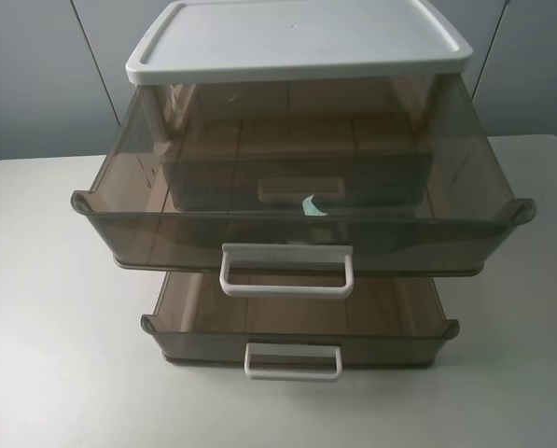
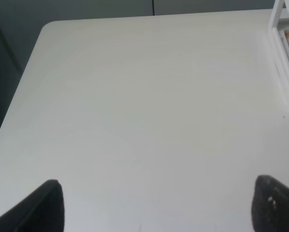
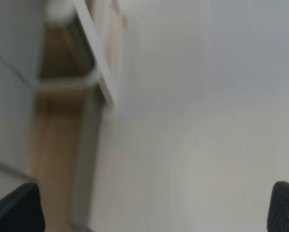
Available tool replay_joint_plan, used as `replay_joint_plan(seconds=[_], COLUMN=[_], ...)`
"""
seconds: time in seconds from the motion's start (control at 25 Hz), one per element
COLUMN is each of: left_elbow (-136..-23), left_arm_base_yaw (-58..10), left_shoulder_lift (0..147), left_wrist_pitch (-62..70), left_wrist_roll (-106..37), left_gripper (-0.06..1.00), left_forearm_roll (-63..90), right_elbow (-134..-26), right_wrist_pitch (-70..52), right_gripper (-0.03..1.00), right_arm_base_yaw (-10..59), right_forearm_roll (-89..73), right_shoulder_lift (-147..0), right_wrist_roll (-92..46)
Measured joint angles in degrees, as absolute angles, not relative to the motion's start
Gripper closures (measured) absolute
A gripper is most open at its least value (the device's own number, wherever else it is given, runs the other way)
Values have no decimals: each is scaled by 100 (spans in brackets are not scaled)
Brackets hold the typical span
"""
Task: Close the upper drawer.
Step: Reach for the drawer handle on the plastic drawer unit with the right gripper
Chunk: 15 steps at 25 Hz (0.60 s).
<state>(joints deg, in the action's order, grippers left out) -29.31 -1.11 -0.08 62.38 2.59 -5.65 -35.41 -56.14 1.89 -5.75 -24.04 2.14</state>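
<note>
The upper drawer (image 1: pixel 399 238), smoky-brown translucent plastic with a wide white loop handle (image 1: pixel 287 290), is pulled far out of the cabinet under the white top (image 1: pixel 297 37). Neither gripper shows in the exterior view. In the left wrist view my left gripper (image 2: pixel 156 208) is open and empty over bare table, with the cabinet's white frame (image 2: pixel 284 53) at the picture's edge. In the blurred right wrist view my right gripper (image 3: pixel 154 212) is open and empty, with the cabinet (image 3: pixel 96 67) off to one side.
A shallower drawer (image 1: pixel 203 343) with a smaller white handle (image 1: pixel 292 375) is also pulled out below the upper one. Another handle (image 1: pixel 299 189) shows through the upper drawer. The cabinet stands on a white table (image 1: pixel 54 327).
</note>
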Motion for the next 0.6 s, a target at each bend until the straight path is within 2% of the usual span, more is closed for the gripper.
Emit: replay_joint_plan(seconds=[0.28, 0.4, 0.6], left_elbow=[-2931, -2931, -2931], left_arm_base_yaw=[-111, -111, -111], left_shoulder_lift=[-8, -8, -8], left_wrist_pitch=[6238, 6238, 6238], left_wrist_roll=[259, 259, 259], left_gripper=[20, 20, 20], left_forearm_roll=[-565, -565, -565], right_elbow=[-5215, -5625, -5779], right_wrist_pitch=[-5698, -5765, -5720], right_gripper=[27, 27, 27], right_arm_base_yaw=[317, 973, 2738], right_forearm_roll=[-1384, -1504, -1518], right_shoulder_lift=[-4102, -4520, -4975], right_wrist_roll=[-1295, -1821, -2499])
